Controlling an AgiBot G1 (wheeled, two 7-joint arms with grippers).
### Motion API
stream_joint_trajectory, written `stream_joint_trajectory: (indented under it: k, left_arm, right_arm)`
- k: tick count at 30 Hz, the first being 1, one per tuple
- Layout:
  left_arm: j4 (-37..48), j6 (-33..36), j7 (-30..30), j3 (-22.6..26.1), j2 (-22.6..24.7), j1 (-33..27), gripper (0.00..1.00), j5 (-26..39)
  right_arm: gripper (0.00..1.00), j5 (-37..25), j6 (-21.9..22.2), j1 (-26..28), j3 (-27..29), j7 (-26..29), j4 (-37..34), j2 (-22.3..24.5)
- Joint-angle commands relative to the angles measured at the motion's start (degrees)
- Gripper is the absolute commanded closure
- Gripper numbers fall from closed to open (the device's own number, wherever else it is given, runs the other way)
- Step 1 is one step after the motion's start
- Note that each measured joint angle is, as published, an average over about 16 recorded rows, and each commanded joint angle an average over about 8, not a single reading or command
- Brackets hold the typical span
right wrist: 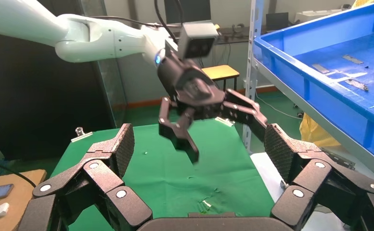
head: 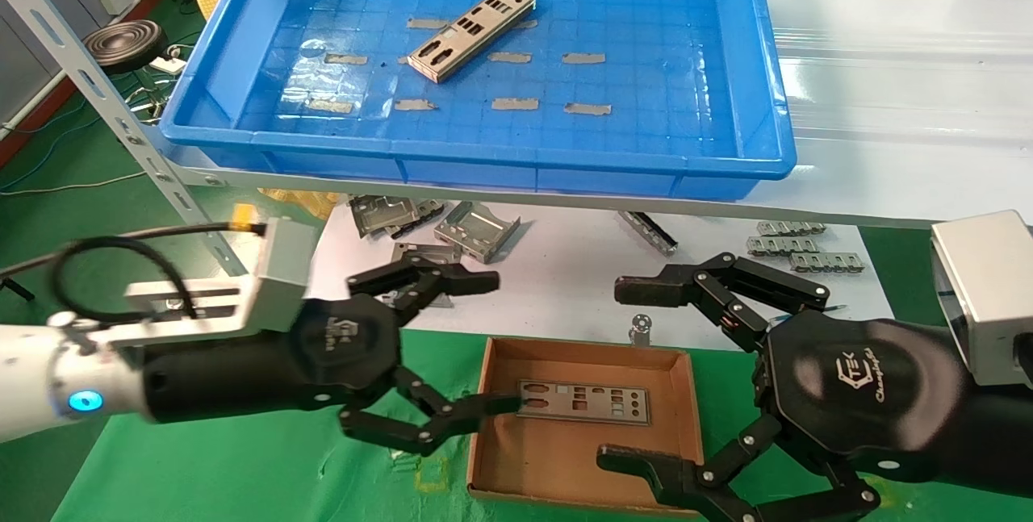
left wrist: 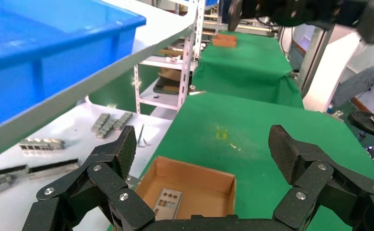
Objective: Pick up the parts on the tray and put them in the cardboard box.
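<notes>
Left gripper [head: 483, 342] gapes wide over cardboard box [head: 683, 401], one part [head: 583, 402] dropped in; right gripper [head: 631, 374] wide, idle beside it. You need the plate [head: 472, 31] left in tray [head: 500, 160] next.

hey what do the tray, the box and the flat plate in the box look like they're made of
Tray: glossy blue moulded plastic, judging by its sheen. Box: brown matte cardboard. Plate: apparently thin silvery sheet metal, punched with cutouts.

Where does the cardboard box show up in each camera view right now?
Head view: the cardboard box sits low in the centre, between the two pincers, one part inside.
Left wrist view: the box is low in the centre, between that pincer's fingers.
Right wrist view: not in it.
Shared landmark: the blue tray.
</notes>
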Motion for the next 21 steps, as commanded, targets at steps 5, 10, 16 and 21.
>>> stream_joint_trajectory:
  k: [5,10,16,21]
  left_arm:
    - [-5.68,0.42,-3.38,-4.39,-3.93,2.88,0.00,-0.68]
    - [-10.45,0.77,-6.21,-8.08,-7.22,5.29,0.00,-1.26]
    - [-16.16,1.19,-9.59,-12.48,-11.16,8.18,0.00,-1.95]
    - [-20.86,1.53,-12.39,-16.12,-14.41,10.57,0.00,-2.51]
  right_arm:
    - [0.00,0.00,0.00,0.00,0.00,0.00,0.00,0.00]
    - [0.00,0.00,0.00,0.00,0.00,0.00,0.00,0.00]
    - [0.00,0.00,0.00,0.00,0.00,0.00,0.00,0.00]
    - [0.00,0.00,0.00,0.00,0.00,0.00,0.00,0.00]
